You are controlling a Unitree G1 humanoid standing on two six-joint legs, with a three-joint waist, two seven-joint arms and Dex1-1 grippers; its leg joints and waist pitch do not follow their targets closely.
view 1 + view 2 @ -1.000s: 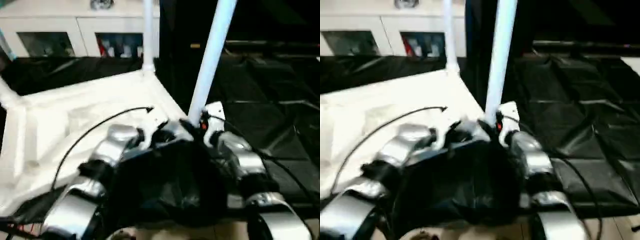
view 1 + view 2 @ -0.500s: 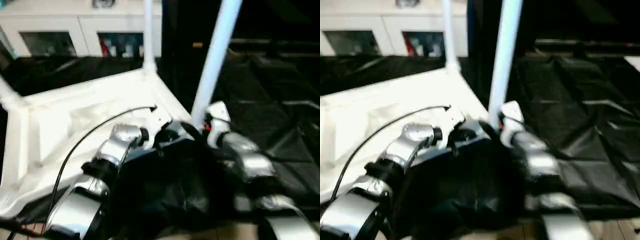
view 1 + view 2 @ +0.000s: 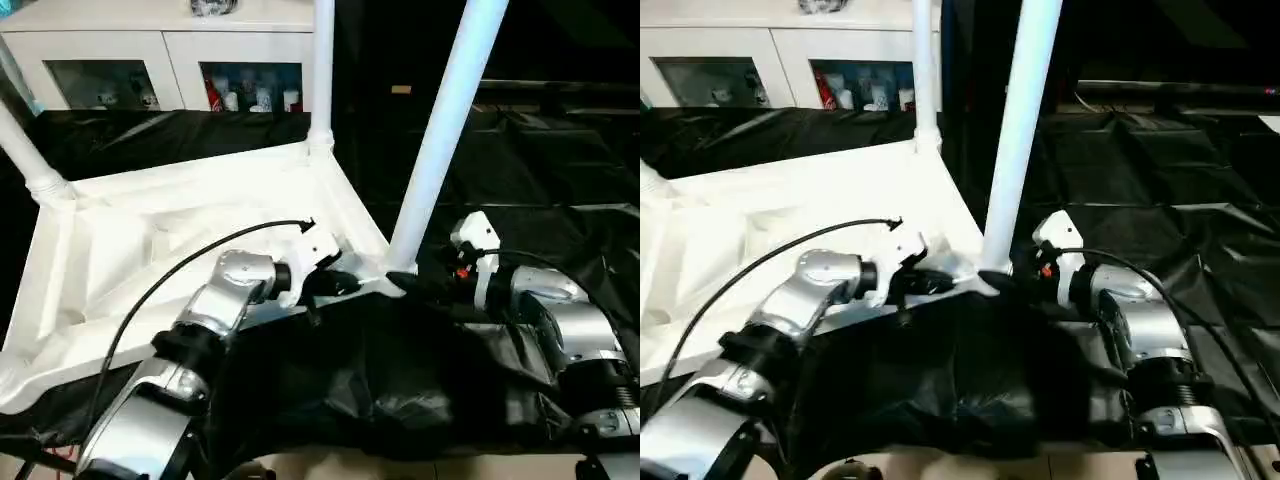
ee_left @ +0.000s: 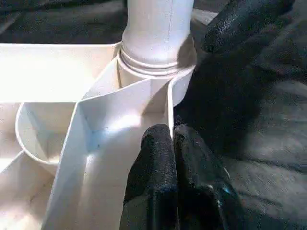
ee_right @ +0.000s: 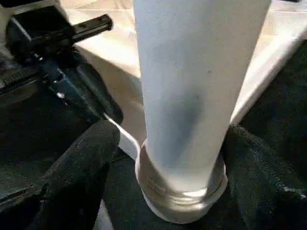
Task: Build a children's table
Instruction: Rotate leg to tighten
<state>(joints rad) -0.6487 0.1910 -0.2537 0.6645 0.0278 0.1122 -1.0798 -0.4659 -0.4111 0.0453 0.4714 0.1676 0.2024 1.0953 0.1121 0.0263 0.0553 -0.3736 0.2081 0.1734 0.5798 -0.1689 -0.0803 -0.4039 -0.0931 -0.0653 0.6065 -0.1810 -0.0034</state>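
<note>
The children's table lies upside down on black cloth, its white ribbed top facing up. Three white tube legs stand in corner sockets: one at the near right, one at the far right and one at the far left. My left gripper is shut, and its black fingertips rest against the top's rim just beside the near right socket. My right gripper is open. One finger stands on each side of the near right leg's base.
Black cloth covers the floor around the table top and bunches up between my forearms in front. A white glass-door cabinet stands along the back. A black cable arcs over my left arm.
My right gripper has opened wider around the near right leg's base, and its forearm has swung out to the right. The left gripper stays at the corner rim. The camera has shifted.
</note>
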